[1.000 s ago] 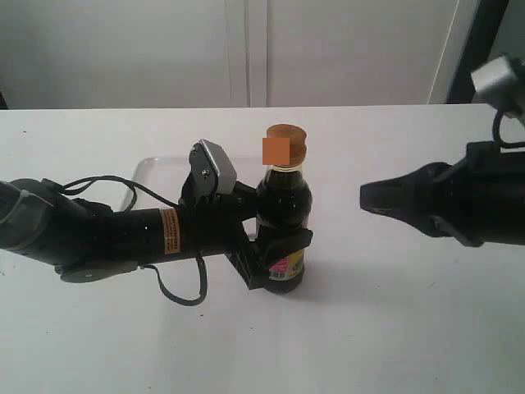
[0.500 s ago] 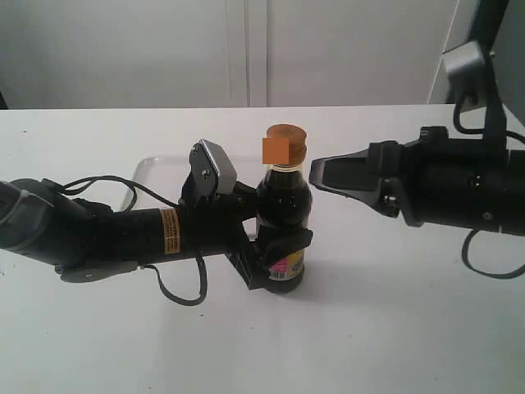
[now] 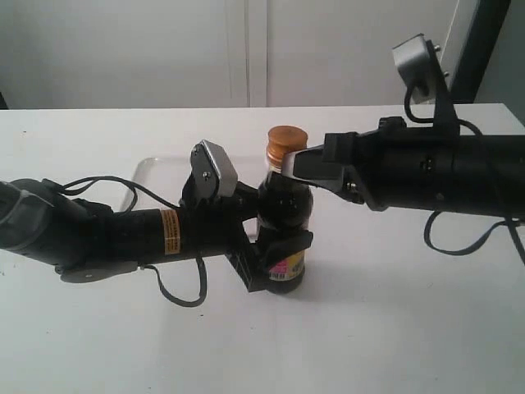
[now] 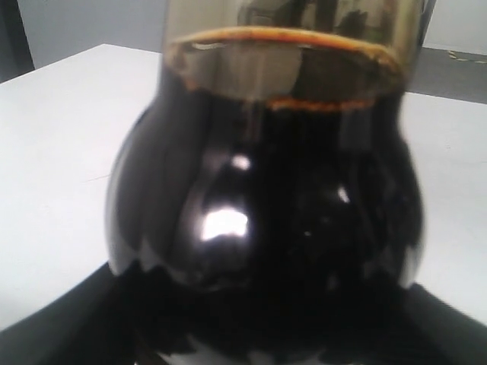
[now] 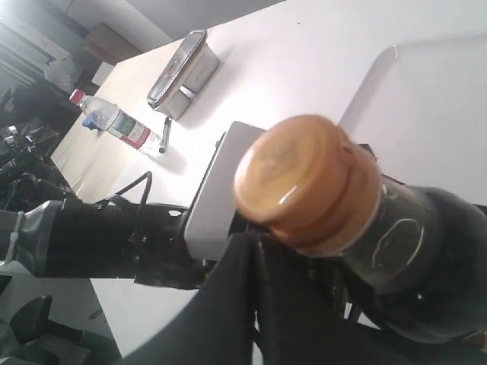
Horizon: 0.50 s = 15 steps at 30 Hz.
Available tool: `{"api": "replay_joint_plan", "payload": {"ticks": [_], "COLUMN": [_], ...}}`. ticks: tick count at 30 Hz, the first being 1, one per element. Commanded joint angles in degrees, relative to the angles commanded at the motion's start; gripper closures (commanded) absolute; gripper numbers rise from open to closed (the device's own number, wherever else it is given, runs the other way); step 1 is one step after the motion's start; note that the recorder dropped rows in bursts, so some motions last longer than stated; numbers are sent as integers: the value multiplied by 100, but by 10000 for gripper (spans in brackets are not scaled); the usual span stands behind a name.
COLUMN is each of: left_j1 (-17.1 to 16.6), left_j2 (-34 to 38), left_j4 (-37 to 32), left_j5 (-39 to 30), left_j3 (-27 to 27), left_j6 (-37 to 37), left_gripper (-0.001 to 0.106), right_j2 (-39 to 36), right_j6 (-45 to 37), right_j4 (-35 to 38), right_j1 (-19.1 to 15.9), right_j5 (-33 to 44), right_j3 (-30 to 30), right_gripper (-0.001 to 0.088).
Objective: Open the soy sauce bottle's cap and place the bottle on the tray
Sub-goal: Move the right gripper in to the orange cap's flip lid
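The soy sauce bottle stands upright on the white table, and its dark glass fills the left wrist view. My left gripper is shut on its lower body at the label. The orange-gold cap is closed. My right gripper reaches in from the right, shut, with its tips against the neck just under the cap's rim. In the right wrist view the cap sits right above the pressed-together fingers. The white tray lies behind the left arm, mostly hidden, and its rim shows beyond the bottle.
The left arm's cable loops over the table in front. Beyond the table, on a wooden surface, lie a plastic water bottle and a metal tin. The left wrist camera housing stands close to the bottle's neck.
My right arm has swung in from the far right to the bottle, bringing its shut tips up under the cap. The left gripper and the bottle have stayed put.
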State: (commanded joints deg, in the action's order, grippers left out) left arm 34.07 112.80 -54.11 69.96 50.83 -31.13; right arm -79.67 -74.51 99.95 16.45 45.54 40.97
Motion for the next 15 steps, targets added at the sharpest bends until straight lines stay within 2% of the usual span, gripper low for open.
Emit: {"api": "replay_joint_plan", "payload": {"ticks": [6, 15], "left_j1": [0, 0], "left_j2": [0, 0], "left_j4": [0, 0], "left_j5": [0, 0], "left_j3": [0, 0], "left_j6": [10, 118], "left_gripper": [1053, 1053], "right_j2": [-286, -331], "right_j6": [0, 74], "right_j4": [0, 0], "right_j1": [181, 176], "right_j5": [-86, 66], "right_j3": [152, 294], "right_gripper": [868, 868]}}
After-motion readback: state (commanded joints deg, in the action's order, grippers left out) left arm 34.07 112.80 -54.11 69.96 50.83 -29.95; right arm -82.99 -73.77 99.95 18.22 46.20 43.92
